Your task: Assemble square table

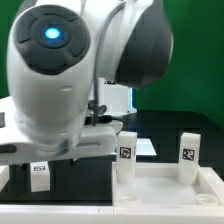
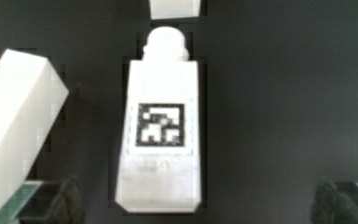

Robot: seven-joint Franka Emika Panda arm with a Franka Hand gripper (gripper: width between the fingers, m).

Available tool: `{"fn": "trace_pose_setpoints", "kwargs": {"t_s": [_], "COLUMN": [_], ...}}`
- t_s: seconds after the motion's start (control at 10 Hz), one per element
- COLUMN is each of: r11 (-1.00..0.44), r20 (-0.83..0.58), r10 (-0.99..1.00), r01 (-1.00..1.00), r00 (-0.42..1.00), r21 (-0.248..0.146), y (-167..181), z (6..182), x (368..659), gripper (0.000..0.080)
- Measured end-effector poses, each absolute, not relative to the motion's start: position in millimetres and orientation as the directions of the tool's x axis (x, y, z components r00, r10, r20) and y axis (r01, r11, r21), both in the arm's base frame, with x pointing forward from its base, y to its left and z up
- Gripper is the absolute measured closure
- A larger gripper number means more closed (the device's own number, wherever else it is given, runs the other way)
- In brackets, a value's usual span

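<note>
In the wrist view a white leg [image 2: 163, 125] lies flat on the black table, its black-and-white tag facing up and its rounded tip pointing away from the fingers. My gripper [image 2: 197, 204] is open and empty, just above the leg's near end. One fingertip [image 2: 39, 202] shows on one side and the other on the far side, with the leg between them, closer to the first. In the exterior view the white square top [image 1: 150, 192] lies at the front with two tagged legs [image 1: 127, 155] [image 1: 189, 155] standing upright on it. The arm hides my fingers there.
A second white piece [image 2: 19, 115] lies tilted beside the leg, and another white end [image 2: 176, 7] shows beyond its tip. In the exterior view a tagged white part [image 1: 40, 176] sits at the left, and a white box [image 1: 117, 97] stands behind the arm.
</note>
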State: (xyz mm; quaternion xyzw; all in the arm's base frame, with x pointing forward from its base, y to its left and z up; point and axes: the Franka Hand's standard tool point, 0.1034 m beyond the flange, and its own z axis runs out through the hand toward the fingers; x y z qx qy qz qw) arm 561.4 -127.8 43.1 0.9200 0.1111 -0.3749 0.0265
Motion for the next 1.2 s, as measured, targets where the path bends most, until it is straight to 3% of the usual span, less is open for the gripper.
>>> {"fn": "trace_pose_setpoints", "kwargs": {"t_s": [0.4, 0.7, 1.0, 1.2], "r11": [-0.974, -0.976, -0.974, -0.978], "r20": [-0.697, -0.783, -0.763, -0.804], "r10": [0.189, 0.121, 0.131, 0.111], "r01": [0.224, 0.215, 0.226, 0.208], "r00": [0.692, 0.61, 0.633, 0.585], "r21": [-0.041, 0.016, 0.021, 0.016], "y": [-129, -137, -138, -145], "z": [41.8, 40.8, 36.4, 26.7], "x": [560, 550, 559, 546], "gripper": [0.015, 0.015, 0.015, 0.015]}}
